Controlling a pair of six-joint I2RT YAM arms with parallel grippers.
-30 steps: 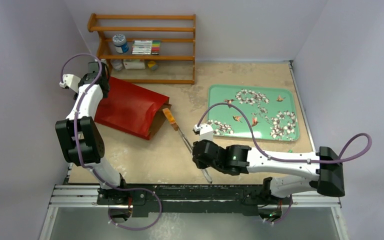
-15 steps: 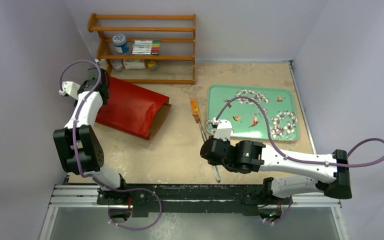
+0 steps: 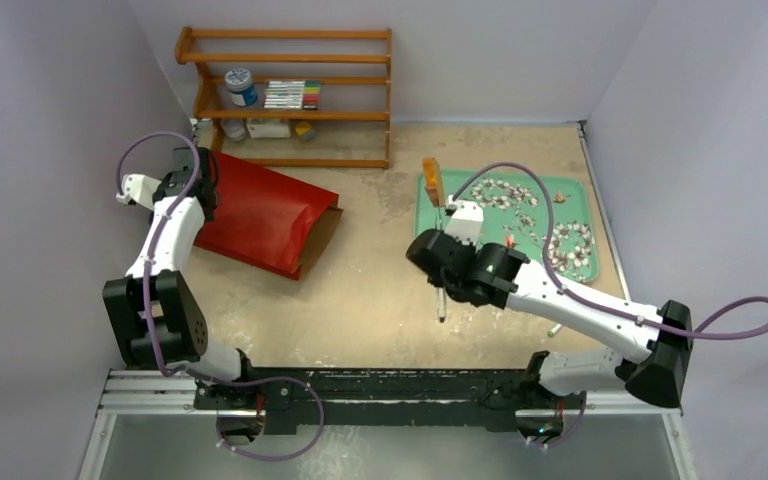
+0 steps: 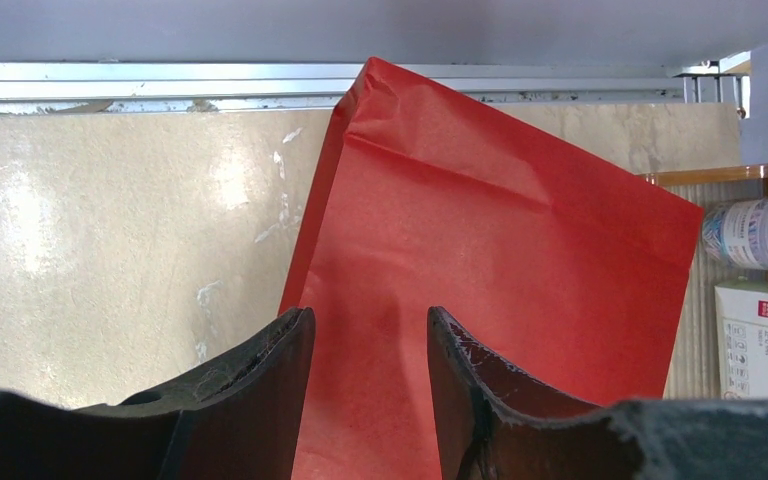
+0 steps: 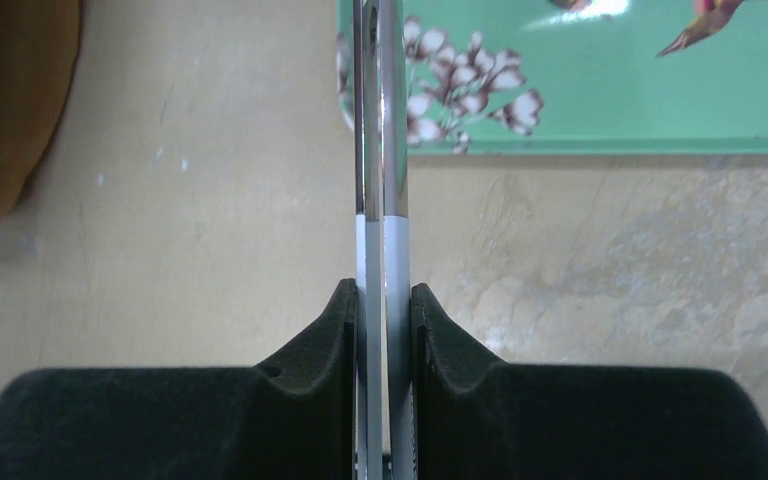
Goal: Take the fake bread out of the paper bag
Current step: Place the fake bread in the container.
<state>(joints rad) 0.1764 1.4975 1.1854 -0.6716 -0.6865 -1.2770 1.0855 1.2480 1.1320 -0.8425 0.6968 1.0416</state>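
Observation:
The red paper bag (image 3: 260, 215) lies on its side at the left, its brown mouth facing right. At the bag's closed far end is my left gripper (image 3: 200, 172). In the left wrist view its jaws (image 4: 370, 315) stand part way apart with the bag's red paper (image 4: 500, 230) filling the gap. My right gripper (image 3: 441, 250) is shut on metal tongs (image 3: 438, 215), which are pressed together between its pads (image 5: 384, 290). The tongs' tip holds one orange-tan piece of fake bread (image 3: 431, 177) above the green tray's far left corner. Whatever else is in the bag is hidden.
A green flowered tray (image 3: 572, 180) lies at the right, and its near left corner (image 5: 600, 90) shows in the right wrist view. A wooden shelf (image 3: 290, 100) with a jar and small boxes stands against the back wall behind the bag.
My right gripper has carried the tongs and the bread from the bag's mouth rightward and back to the tray's left edge. The left arm shifted slightly at the bag's end.

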